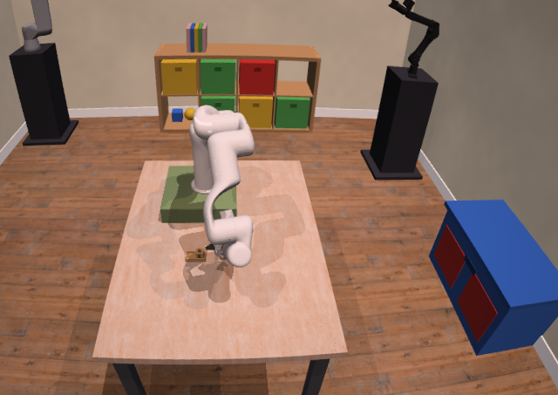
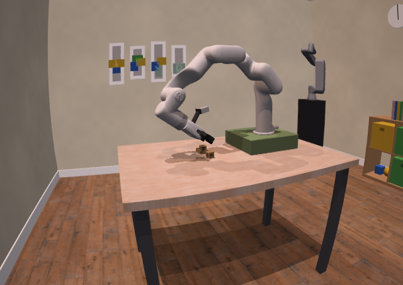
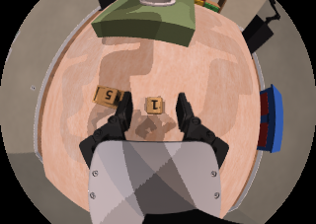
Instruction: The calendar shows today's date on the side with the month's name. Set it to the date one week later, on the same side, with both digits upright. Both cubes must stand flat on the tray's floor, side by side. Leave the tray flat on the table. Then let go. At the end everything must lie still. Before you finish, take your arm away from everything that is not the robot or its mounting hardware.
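Two small wooden date cubes lie apart on the table. In the wrist view one cube shows a "1" on top and lies in line with the gap between my fingertips, just beyond them. The other cube lies to its left with a tilted digit on top. In the top view only the left one shows, as a small brown cluster beside the wrist. I cannot make out the tray for certain. My gripper is open, empty, and tilted down a little above the cubes.
The arm's green base block sits on the table behind the cubes. The arm's elbow and wrist hang over the table's middle. A shelf, a blue cabinet and two black pedestals stand on the floor away from the table.
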`<state>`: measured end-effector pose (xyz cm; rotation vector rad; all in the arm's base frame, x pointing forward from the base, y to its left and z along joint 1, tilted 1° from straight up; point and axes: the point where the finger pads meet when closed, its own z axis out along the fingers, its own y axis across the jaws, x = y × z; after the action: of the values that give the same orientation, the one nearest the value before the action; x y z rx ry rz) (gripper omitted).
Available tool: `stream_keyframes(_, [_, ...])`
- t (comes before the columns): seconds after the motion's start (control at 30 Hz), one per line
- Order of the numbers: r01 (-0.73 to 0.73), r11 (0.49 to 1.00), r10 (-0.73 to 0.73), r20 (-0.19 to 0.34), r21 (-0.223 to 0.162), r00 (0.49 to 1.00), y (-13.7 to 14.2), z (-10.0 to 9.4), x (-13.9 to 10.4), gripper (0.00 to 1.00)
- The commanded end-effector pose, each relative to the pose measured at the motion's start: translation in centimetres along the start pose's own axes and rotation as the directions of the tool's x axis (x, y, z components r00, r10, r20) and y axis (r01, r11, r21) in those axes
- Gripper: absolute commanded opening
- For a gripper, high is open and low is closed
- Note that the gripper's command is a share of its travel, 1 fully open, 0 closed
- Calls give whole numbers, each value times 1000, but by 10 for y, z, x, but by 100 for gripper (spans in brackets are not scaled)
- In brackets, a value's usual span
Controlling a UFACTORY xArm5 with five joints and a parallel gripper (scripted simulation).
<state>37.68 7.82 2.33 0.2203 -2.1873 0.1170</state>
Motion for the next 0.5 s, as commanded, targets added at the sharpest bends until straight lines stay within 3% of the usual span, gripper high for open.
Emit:
stream_keyframes(0.0, [0, 1000, 0, 50, 0, 999, 0, -2, 1, 69])
stream_keyframes(0.07, [0, 1000, 0, 50, 0, 999, 0, -2, 1, 69])
stream_keyframes(0.3, [0, 1000, 0, 223, 0, 975, 0, -3, 4, 69])
stream_keyframes(0.47, [0, 1000, 0, 241, 0, 971, 0, -3, 5, 69])
